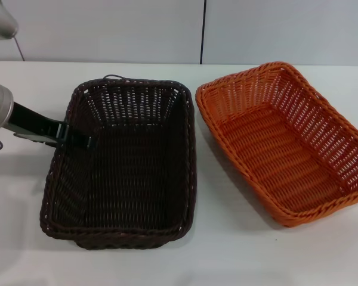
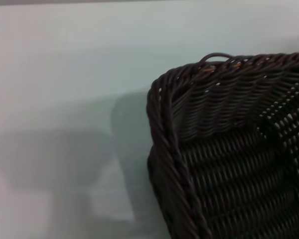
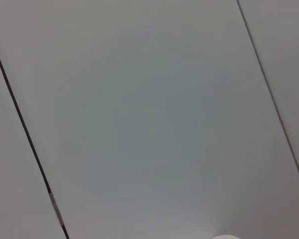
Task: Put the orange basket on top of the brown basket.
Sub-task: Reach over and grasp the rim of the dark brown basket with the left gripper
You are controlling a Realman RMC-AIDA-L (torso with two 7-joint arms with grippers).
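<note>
Two risks face you: the left gripper [image 1: 77, 138], finger state I cannot tell, crowds the dark brown woven rectangular basket [image 1: 122, 167] at centre-left and could shove it, while the bright orange woven rectangular basket [image 1: 286, 140] sits untouched at right.

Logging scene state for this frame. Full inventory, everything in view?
brown basket: 1, very dark brown, on the table, left of centre, upright, nothing in it.
orange basket: 1, bright orange, on the table to the right of the brown one, upright, nothing in it, not stacked.
table: 1, white, under both baskets.
wall panels: pale grey with dark seams, behind the table.
left gripper: 1, black, at the brown basket's left rim; finger state unclear.
right gripper: not in view; its wrist camera faces only the wall panels.
</note>
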